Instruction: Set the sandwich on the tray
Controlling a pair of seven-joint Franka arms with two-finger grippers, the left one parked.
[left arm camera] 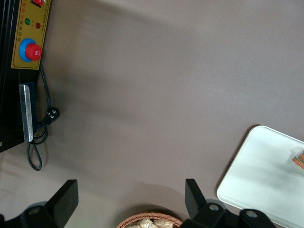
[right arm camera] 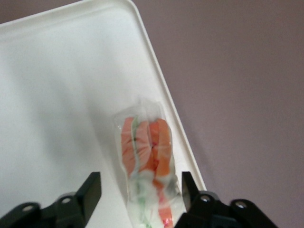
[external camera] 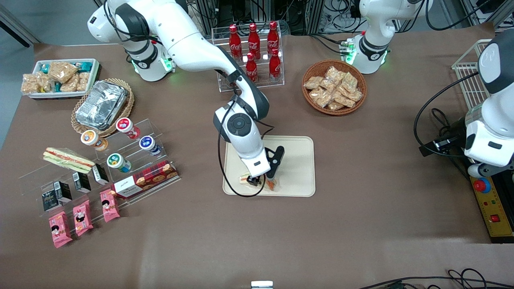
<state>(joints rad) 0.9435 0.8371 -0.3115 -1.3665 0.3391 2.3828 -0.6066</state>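
Observation:
The sandwich [right arm camera: 146, 156], a small wedge in clear wrap with orange-red and green filling, lies on the cream tray [right arm camera: 61, 95] close to its rim. My right gripper [right arm camera: 139, 190] is open just above it, one finger on each side, with a gap between the fingers and the wrap. In the front view the gripper [external camera: 259, 180] hangs over the part of the tray [external camera: 297, 160] nearest the camera, and the arm covers most of the sandwich [external camera: 272, 184]. The tray's corner also shows in the left wrist view [left arm camera: 261, 180].
A longer wedge sandwich [external camera: 68, 159] lies on an acrylic shelf of snacks toward the working arm's end. A foil container [external camera: 100, 104] and a white snack bin [external camera: 60, 78] stand near it. A cola rack [external camera: 253, 44] and a snack basket [external camera: 334, 86] stand farther from the camera than the tray.

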